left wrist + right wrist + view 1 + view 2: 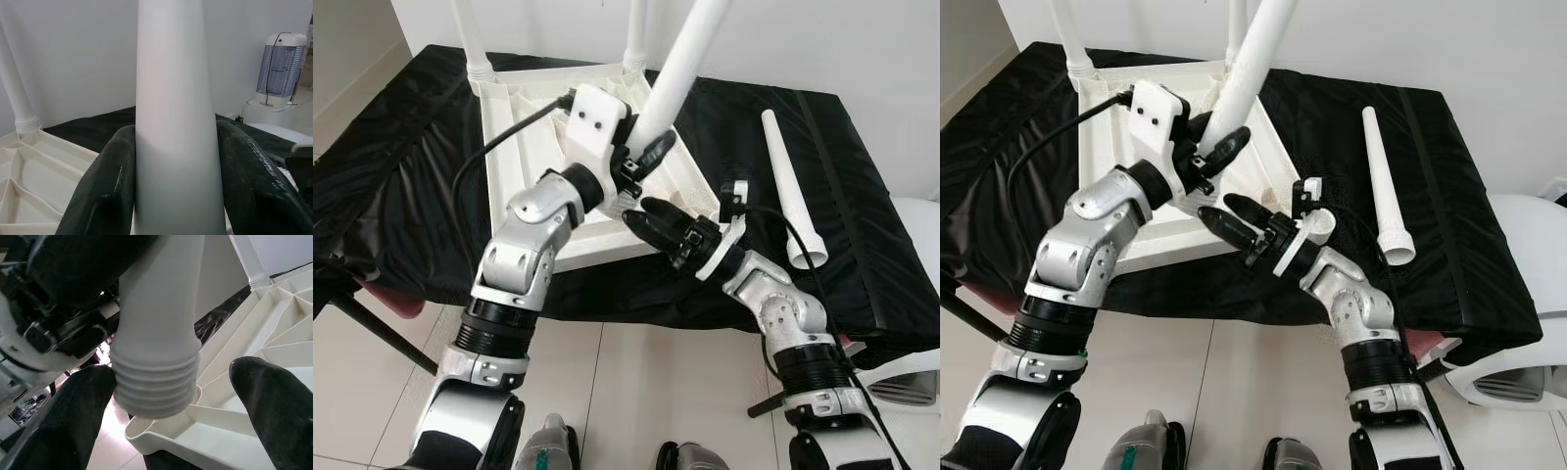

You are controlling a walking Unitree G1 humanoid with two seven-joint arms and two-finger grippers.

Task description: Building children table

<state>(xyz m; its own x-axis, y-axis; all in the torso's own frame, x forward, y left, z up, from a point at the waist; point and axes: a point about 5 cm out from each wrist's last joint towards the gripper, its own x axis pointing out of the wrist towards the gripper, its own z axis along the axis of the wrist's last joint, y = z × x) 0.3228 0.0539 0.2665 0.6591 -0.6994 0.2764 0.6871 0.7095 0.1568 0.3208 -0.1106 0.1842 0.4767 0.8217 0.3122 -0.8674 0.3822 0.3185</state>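
Left hand (pixel 641 157) clamps both black fingers (pixel 105 188) on a tapered white leg (pixel 680 69), tilting its ribbed threaded end (pixel 156 382) toward the corner socket of the inverted ribbed plastic tabletop (pixel 509 147) — presumably to screw it in. Right hand (pixel 646 223), spread open and empty, hovers just beside that end; a spare leg (pixel 790 186) lies on the black-draped surface (pixel 401 157).

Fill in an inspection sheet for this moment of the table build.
Surface: black cloth over the work surface.
Job's things: upturned white tabletop, two legs already standing; a third leg tilted, threaded end well above the tabletop; a spare leg lying apart on the cloth.
Clutter: nothing seen.
Grippers: left tool shut on the third leg; right tool open around its threaded end.
Cables: black cable to left wrist.
Surroundings: white wall, tiled floor, white appliance.
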